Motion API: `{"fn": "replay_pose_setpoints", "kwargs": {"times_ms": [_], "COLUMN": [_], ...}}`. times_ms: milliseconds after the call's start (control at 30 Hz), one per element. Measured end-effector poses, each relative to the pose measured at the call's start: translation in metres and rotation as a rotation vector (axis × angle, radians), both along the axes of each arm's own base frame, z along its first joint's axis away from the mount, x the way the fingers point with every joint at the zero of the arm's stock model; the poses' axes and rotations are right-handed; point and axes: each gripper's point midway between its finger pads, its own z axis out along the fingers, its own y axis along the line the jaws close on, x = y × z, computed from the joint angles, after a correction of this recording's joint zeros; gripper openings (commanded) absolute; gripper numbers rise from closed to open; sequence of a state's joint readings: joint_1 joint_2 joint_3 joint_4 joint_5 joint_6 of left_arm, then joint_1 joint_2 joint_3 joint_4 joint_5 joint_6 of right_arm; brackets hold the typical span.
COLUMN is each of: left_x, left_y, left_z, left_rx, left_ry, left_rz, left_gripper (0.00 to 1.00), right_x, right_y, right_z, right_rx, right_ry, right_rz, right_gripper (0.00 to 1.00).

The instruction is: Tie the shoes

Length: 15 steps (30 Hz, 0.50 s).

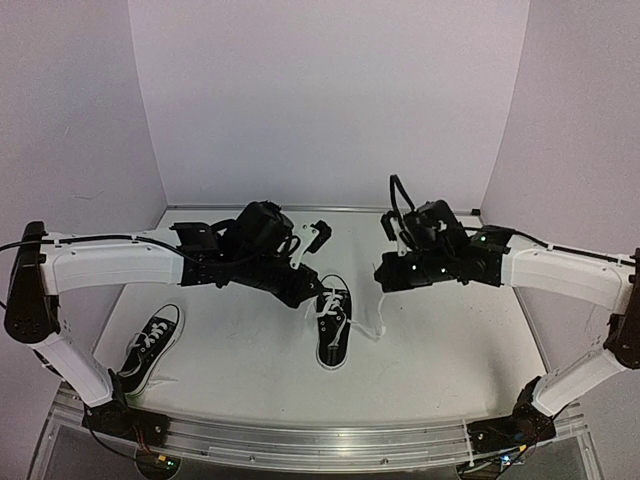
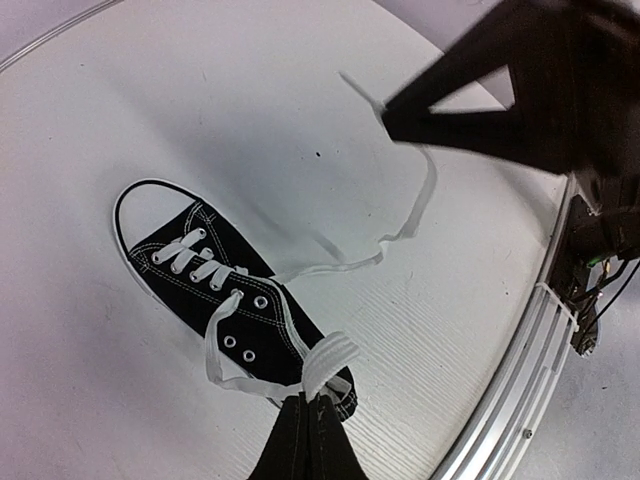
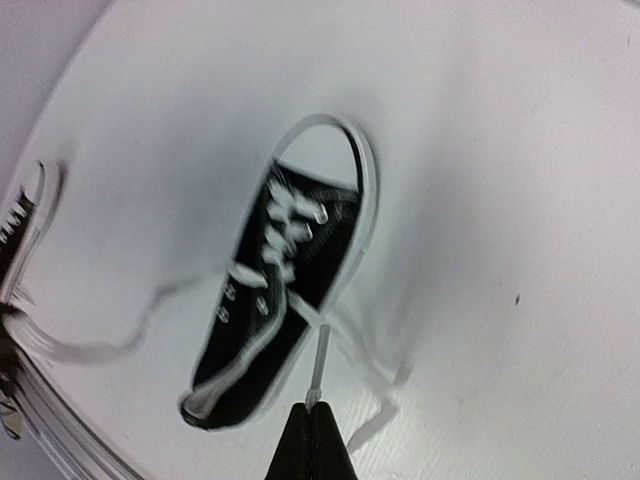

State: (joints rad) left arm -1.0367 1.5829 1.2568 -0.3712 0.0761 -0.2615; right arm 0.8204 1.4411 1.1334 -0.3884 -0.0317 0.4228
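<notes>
One of the shoes point(image 1: 334, 330), black with white laces, lies mid-table with its toe toward the back wall. My left gripper point(image 1: 311, 298) hangs over its heel end. In the left wrist view this gripper point(image 2: 309, 398) is shut on a folded loop of white lace point(image 2: 328, 360) beside the shoe point(image 2: 215, 290). The other lace runs loosely across the table up to my right gripper point(image 2: 392, 112). Seen from the right wrist, the right gripper point(image 3: 313, 405) is shut on that lace's tip point(image 3: 320, 360), just off the shoe's point(image 3: 290, 280) side. The second shoe point(image 1: 150, 350) lies at the near left, untouched.
The white table point(image 1: 450, 370) ends in a metal rail point(image 1: 330, 440) at the near edge, where both arm bases stand. White walls close in the back and sides. The second shoe shows at the right wrist view's left edge point(image 3: 20, 225).
</notes>
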Motion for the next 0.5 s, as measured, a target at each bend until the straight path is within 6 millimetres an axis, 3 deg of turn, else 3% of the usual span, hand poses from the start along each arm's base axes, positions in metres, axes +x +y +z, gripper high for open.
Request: {"fn": "replay_pose_setpoints", "kwargs": {"times_ms": [67,133,367,500], "left_x": [0.000,-0.003,-0.022,-0.031], "left_y": [0.001,0.005,0.032,0.038], "left_z": [0.004,0.005,0.012,0.017], "left_rx": [-0.010,-0.017,-0.043,-0.060], "left_ry": [-0.011,-0.018,-0.049,-0.065], "left_rz": [-0.002,-0.005,-0.034,-0.070], "left_gripper": [0.00,0.00,0.00,0.00], "right_x": [0.015,0.027,0.038,0.033], "right_y": [0.011,0.026,0.081,0.126], "right_z": [0.019,0.023,-0.024,-0.032], "right_rx": [0.024,0.035,0.062,0.106], "right_ry": [-0.036,-0.044,0.078,0.116], "right_rz": [0.010,0.030,0.148,0.226], "right_gripper": [0.00,0.00,0.00,0.00]}}
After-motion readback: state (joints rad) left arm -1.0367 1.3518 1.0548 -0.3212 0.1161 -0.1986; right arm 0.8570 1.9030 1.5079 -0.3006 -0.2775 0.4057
